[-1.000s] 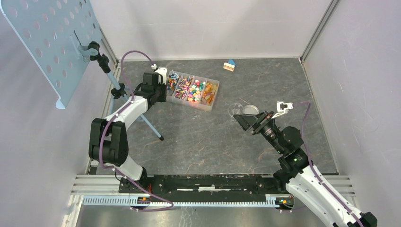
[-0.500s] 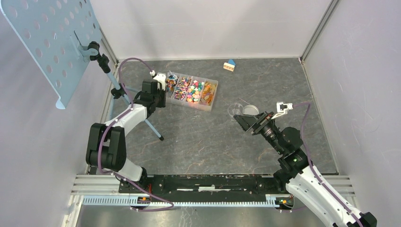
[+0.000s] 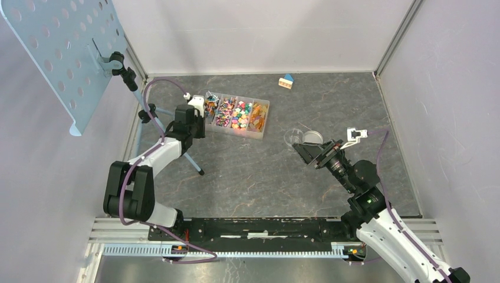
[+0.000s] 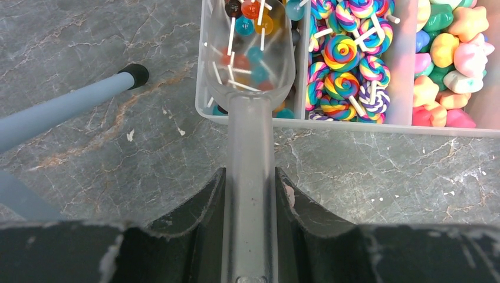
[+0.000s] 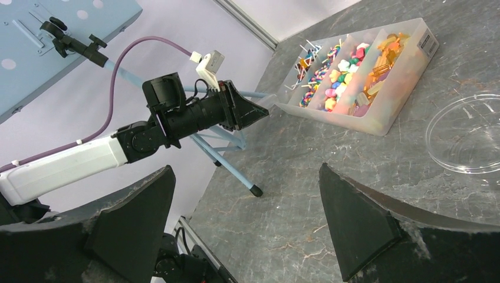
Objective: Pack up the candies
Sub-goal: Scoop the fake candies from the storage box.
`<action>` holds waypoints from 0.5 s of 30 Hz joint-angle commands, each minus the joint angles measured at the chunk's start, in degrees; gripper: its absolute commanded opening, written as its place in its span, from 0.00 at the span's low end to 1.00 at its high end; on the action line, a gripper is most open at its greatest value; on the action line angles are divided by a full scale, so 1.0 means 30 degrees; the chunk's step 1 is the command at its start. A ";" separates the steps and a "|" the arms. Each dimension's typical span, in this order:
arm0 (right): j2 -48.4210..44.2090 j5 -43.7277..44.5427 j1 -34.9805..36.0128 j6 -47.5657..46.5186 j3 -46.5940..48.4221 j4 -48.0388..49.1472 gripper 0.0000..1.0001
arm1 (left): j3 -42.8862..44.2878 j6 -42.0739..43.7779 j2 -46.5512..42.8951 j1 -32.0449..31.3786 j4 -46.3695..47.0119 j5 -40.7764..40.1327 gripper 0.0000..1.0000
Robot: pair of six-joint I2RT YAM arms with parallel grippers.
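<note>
The candies [image 4: 342, 59] fill a clear divided tray [image 4: 354, 125]: small round lollipops on the left, rainbow swirl lollipops, then star-shaped sweets [image 4: 448, 53]. My left gripper [image 4: 250, 194] is shut on the handle of a clear plastic scoop [image 4: 250, 65]. The scoop's bowl lies in the leftmost compartment with several small lollipops in it. In the top view the left gripper [image 3: 197, 113] is at the tray's [image 3: 236, 131] left end. My right gripper [image 3: 312, 152] is open and empty, near a clear round dish [image 5: 466, 135].
A small blue-roofed toy house [image 3: 286, 81] stands at the back. A blue tripod leg [image 3: 191, 159] and its rubber foot [image 4: 135, 75] stand just left of the tray, holding a perforated blue panel [image 3: 59, 53]. Walls close in both sides.
My left gripper, still holding the scoop, has drawn back toward the near left, and the tray has shifted slightly left. The right arm has barely moved.
</note>
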 commanded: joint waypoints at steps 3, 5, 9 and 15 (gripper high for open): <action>-0.0348 0.0086 -0.0016 -0.0027 -0.0043 0.0335 0.98 | -0.0935 -0.0663 -0.1676 0.0220 0.1512 -0.1472 0.02; -0.0381 0.0083 -0.0016 -0.0039 0.0008 0.0267 0.98 | -0.1093 -0.0554 -0.1922 0.0206 0.1772 -0.1473 0.02; -0.0381 0.0109 -0.0023 -0.0183 0.0209 0.0066 0.98 | -0.1177 -0.0507 -0.2362 0.0219 0.1953 -0.1252 0.02; -0.0426 0.0162 -0.0031 -0.0145 0.0023 0.0124 0.98 | -0.1509 -0.0507 -0.2801 0.0228 0.2041 -0.1061 0.02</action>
